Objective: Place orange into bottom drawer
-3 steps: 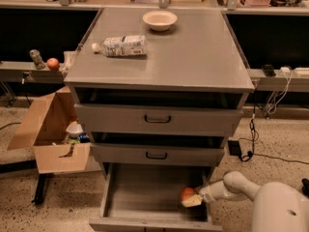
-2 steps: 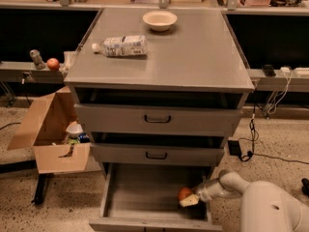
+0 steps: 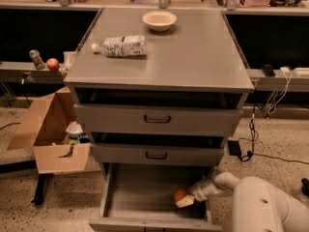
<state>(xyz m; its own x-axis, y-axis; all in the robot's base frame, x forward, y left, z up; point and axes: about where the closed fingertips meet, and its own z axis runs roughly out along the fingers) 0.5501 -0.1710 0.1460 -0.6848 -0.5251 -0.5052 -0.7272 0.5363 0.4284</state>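
Orange against pincer in bottom drawer

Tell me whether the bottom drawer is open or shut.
Open: the bottom drawer is pulled out, floor showing, the gripper inside it beside the orange.

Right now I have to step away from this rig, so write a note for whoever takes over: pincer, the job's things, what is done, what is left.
Pincer: down inside the open bottom drawer, near its front on the picture's right, right against the orange. Whether it grips the fruit cannot be told.
Orange: inside the drawer, low by the floor, at the pincer's tip.
Done: drawer is pulled out and the orange is inside it.
Left: check that the orange rests on the floor, release it if held, and lift the arm clear.
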